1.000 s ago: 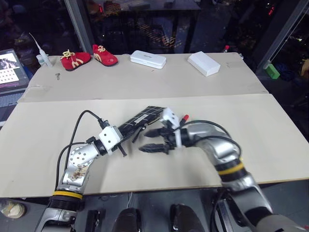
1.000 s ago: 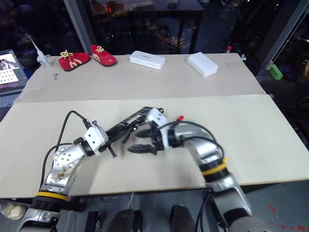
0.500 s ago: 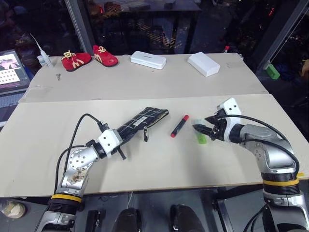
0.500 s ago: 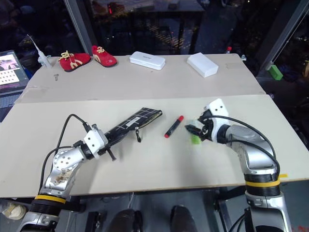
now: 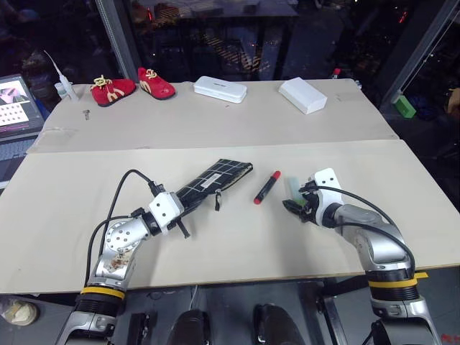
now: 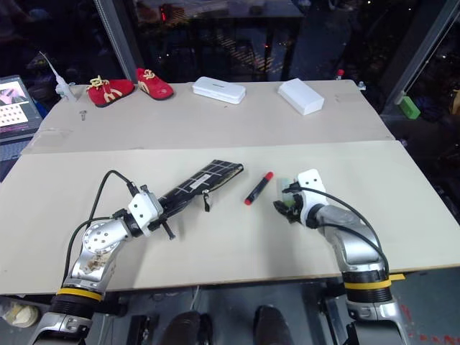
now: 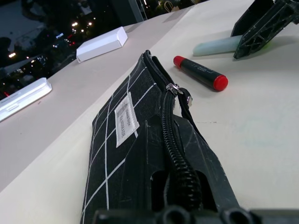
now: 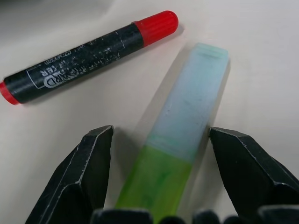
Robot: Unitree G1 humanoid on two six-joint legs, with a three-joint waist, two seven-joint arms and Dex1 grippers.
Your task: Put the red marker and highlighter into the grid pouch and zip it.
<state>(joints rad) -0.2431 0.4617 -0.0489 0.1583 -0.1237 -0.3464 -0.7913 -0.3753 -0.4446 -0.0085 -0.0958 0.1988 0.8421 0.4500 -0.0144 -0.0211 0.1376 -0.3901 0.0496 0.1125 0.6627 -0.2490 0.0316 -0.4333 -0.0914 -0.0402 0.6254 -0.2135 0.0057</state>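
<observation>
Wide apart, right fingers (image 8: 98, 163) straddle the highlighter (image 8: 182, 135), untouched.

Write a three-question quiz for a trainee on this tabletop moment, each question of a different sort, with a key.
1. True or false: the right gripper is shut on the highlighter.
2. What does the left gripper hold? A) the red marker B) one end of the grid pouch C) a white box
3. Fill in: on the table, the red marker lies between the grid pouch and the ____.

Key
1. False: its fingers stand open on either side of the highlighter, which lies flat on the table.
2. B: it is shut on the pouch's near end.
3. Highlighter.
</observation>
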